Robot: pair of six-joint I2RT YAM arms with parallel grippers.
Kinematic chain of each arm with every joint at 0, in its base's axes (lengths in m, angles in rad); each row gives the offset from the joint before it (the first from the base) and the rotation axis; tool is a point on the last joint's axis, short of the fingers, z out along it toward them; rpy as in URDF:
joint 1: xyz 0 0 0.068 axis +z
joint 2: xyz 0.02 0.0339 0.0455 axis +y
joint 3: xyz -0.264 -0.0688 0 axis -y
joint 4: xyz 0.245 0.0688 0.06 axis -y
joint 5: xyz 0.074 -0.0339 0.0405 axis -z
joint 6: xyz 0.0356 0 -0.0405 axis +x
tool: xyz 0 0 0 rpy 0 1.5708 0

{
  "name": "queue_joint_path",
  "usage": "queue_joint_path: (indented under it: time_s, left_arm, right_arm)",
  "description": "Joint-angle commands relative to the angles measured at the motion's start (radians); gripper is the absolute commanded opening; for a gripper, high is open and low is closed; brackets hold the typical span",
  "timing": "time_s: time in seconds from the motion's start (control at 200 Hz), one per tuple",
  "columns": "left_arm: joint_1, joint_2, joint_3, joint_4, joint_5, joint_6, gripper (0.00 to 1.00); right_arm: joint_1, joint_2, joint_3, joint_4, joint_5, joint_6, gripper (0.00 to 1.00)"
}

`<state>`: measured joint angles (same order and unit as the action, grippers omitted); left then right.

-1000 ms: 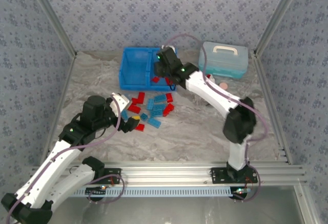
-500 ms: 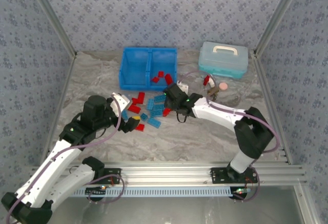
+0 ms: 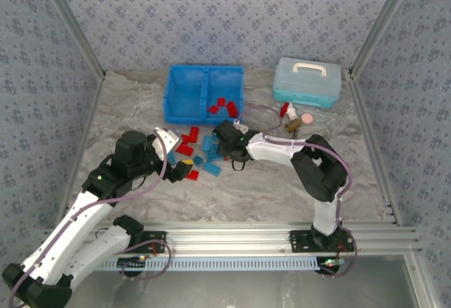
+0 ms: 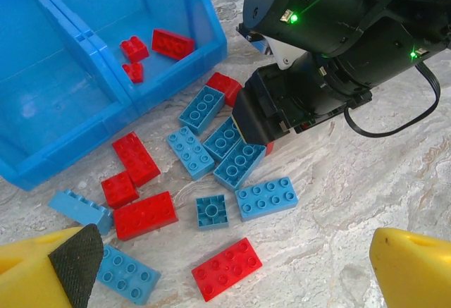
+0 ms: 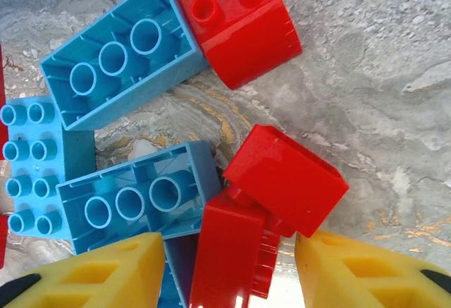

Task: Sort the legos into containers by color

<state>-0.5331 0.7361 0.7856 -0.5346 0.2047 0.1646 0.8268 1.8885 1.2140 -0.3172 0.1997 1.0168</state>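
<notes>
— Top view?
— Legos (image 3: 189,140) heaped before your blue bin (image 3: 184,96), some red in its right compartment.
— Left wrist?
— Left gripper (image 4: 239,273) wide apart over them.
— Right wrist?
— Right gripper (image 5: 229,273) straddles a red brick (image 5: 282,181); clamped or not, cannot tell.

**Glossy plastic, matt marbling**

I am seeing the legos (image 5: 282,181) gleaming as hard, glossy plastic with smooth faces. The containers (image 4: 53,86) are looking like smooth, faintly translucent plastic. The surface (image 5: 380,61) is reading as a matt, marble-patterned sheet. The fingers (image 5: 99,273) of the right gripper (image 5: 229,280) are showing smooth yellow plastic, and the left gripper (image 4: 232,280) is carrying a rough black pad (image 4: 74,260).
</notes>
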Motion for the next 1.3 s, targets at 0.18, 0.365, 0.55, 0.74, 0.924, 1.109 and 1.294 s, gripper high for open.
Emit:
queue_joint_path:
  time_s: [0.18,0.365,0.55,0.74,0.924,1.109,1.294]
  left_arm:
    - [-0.008,0.001,0.009,0.001,-0.005,0.004,0.99]
    - [-0.008,0.003,0.009,0.0,-0.007,0.003,0.99]
    - [-0.008,0.006,0.009,0.004,-0.005,0.001,0.99]
    - [-0.008,0.006,0.01,0.001,-0.005,0.0,0.99]
    - [-0.008,0.007,0.012,0.001,-0.006,-0.002,0.99]
    - [-0.01,0.002,0.012,0.003,-0.01,-0.003,0.99]
    - [-0.01,0.0,0.014,-0.001,-0.011,-0.002,0.99]
  right_arm:
    - [0.008,0.036,-0.013,-0.009,-0.004,0.04,0.38]
    - [0.006,0.006,-0.055,-0.038,0.02,0.029,0.36]
    - [0.005,-0.06,-0.095,-0.053,0.042,0.008,0.35]
    - [0.002,-0.133,-0.108,-0.06,0.085,-0.037,0.3]
    - [0.0,-0.2,-0.092,-0.057,0.11,-0.098,0.25]
    - [0.025,-0.253,0.038,-0.122,0.237,-0.244,0.25]
    - [0.001,-0.171,0.246,-0.075,0.294,-0.516,0.25]
